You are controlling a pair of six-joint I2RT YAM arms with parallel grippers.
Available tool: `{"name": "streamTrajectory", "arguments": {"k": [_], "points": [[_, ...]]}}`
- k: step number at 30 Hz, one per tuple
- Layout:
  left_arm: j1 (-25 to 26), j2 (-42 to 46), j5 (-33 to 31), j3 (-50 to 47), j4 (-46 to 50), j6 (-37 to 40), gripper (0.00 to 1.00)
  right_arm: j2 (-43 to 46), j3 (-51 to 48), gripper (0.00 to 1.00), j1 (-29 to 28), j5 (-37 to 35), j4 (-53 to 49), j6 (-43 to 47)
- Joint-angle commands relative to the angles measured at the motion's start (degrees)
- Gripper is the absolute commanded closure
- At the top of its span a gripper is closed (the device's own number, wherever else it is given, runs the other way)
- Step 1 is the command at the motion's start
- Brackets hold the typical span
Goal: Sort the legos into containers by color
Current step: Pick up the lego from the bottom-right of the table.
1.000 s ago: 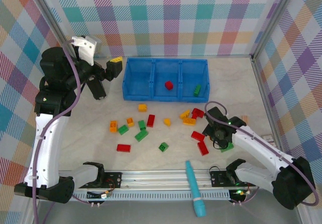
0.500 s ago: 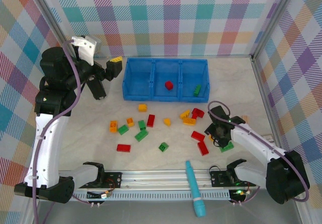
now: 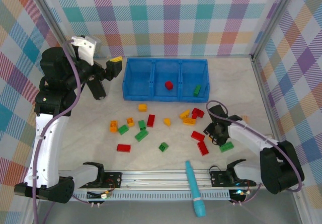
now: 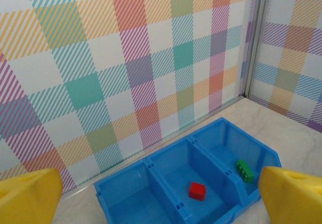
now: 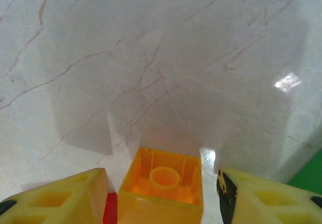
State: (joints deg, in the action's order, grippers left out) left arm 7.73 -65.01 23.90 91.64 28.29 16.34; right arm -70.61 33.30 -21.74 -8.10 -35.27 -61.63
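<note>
Noted: my right fingers point(image 5: 261, 199) stand released astride an orange brick point(image 5: 161, 183) on the surface point(image 5: 151, 58) nearward of the blue tray point(image 3: 161, 97); my left fingers point(image 4: 25, 194), beside its left end, are spread and empty.

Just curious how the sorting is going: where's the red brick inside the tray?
From above, the red brick lies alone in the middle compartment of the blue tray, with a green brick in the compartment to its right.

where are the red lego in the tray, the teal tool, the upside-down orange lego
red lego point(image 3: 169, 85) top view, top face
teal tool point(image 3: 193, 186) top view, mid-shaft
orange lego point(image 5: 161, 189) right wrist view, hollow underside
</note>
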Motion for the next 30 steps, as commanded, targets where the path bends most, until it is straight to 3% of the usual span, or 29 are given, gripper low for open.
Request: {"name": "streamTrajectory", "arguments": {"k": [1,9,13,19,25,30], "points": [[-0.46,0.49,-0.39,-0.58,-1.75,0.54,0.00,-1.10,-0.37,0.41,0.29,0.56,1.00,1.07],[-0.45,0.26,-0.70,-0.49,-1.49,0.80,0.00,-3.11,0.20,0.63,0.51,-0.14,1.16,2.98],[-0.50,0.51,-0.87,-0.49,-1.40,0.90,0.00,-4.80,4.14,0.70,0.91,-1.20,0.11,8.50],[-0.50,0.44,-0.87,-0.43,-1.32,1.05,0.00,-11.20,25.15,0.74,0.33,2.63,-0.83,29.39],[-0.47,1.01,-3.40,-0.49,-0.34,2.21,0.00,-26.08,52.18,0.74,-4.67,5.34,3.03,48.43],[-0.50,1.43,-4.03,-0.75,-0.12,2.29,0.00,-39.25,69.55,0.73,-7.67,10.85,7.64,57.63]]}}
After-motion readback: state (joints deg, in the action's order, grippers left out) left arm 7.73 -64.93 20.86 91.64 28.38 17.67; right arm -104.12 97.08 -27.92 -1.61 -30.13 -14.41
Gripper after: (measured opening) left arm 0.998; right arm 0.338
